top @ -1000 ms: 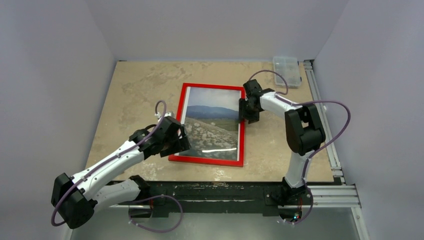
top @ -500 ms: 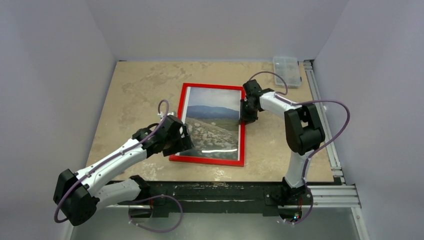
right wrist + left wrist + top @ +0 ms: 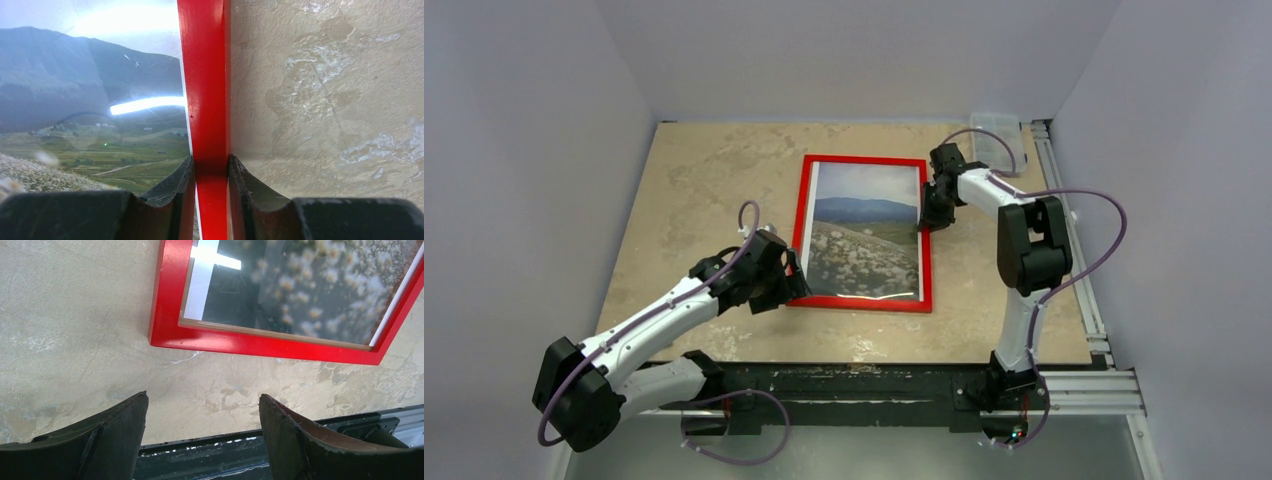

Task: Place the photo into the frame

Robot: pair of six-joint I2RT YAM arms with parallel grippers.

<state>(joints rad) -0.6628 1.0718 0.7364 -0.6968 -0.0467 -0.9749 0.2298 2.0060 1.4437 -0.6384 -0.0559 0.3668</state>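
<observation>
The right claw (image 3: 211, 172) is clamped on the red right rail of the frame (image 3: 865, 232), one finger on the pane side and one on the outer side. The photo (image 3: 867, 230) lies inside the frame, flat on the worktop (image 3: 714, 170). The left claw (image 3: 202, 412) is spread apart and holds nothing, just off the frame's near left corner. A clear plastic box (image 3: 1000, 140) sits beyond the right claw.
</observation>
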